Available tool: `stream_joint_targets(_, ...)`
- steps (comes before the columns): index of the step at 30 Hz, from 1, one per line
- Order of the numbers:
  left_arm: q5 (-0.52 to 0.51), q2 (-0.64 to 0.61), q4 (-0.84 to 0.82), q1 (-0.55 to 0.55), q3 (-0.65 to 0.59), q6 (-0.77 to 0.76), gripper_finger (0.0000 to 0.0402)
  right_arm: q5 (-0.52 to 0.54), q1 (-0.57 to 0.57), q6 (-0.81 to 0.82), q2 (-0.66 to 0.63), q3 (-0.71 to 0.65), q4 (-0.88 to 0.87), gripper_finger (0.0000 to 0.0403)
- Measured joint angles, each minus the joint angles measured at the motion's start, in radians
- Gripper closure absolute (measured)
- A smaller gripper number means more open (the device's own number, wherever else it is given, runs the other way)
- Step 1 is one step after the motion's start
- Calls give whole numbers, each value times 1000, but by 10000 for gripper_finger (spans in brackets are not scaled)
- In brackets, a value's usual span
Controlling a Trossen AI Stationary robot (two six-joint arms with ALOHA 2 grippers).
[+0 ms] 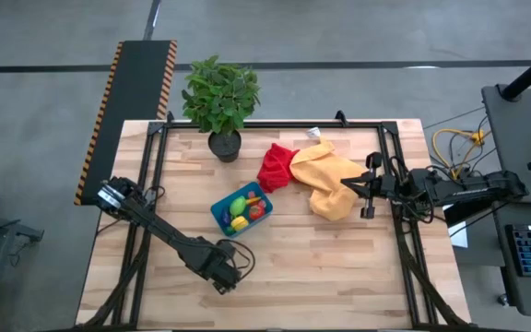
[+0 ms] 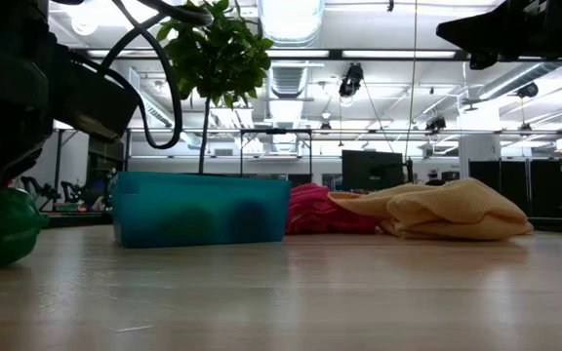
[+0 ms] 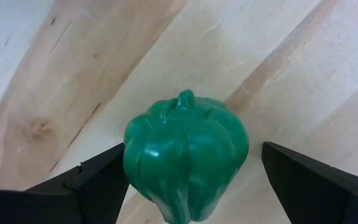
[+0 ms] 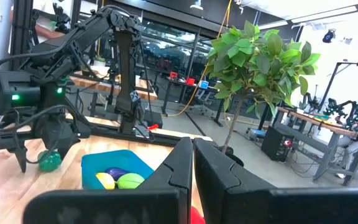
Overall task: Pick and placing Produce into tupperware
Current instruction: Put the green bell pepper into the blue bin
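A green toy bell pepper (image 3: 186, 163) sits on the wooden table (image 3: 55, 74) between the left gripper's (image 3: 191, 180) spread fingers (image 3: 98, 180), touching one. The right gripper's (image 4: 192, 163) fingers are pressed together.

- Left gripper (image 3: 188, 180): fingers cut off by the left wrist frame's bottom edge. Whether either pad touches the green pepper (image 3: 185, 162) cannot be told; its underside is also cut off.
- Low view: pepper (image 2: 8, 226) partly hidden behind the dark arm at the frame edge.
- Tupperware (image 2: 201, 209) wall is cloudy; contents show only as dark blurs.
- Red cloth (image 1: 276, 167) partly covered by yellow cloth (image 1: 330, 180).
- Right gripper (image 4: 191, 171): fingertips pressed together, bases cut off.
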Motion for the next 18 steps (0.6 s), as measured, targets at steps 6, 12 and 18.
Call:
stream_joint_targets(6,-10,0,1,0,0,48,76,0,0,0,0,0,0,394)
stream_joint_targets(12,-19,0,0,2,0,70,124,0,0,0,0,0,0,394)
stream_joint_targets(18,-21,1,-1,2,0,71,171,0,0,0,0,0,0,394)
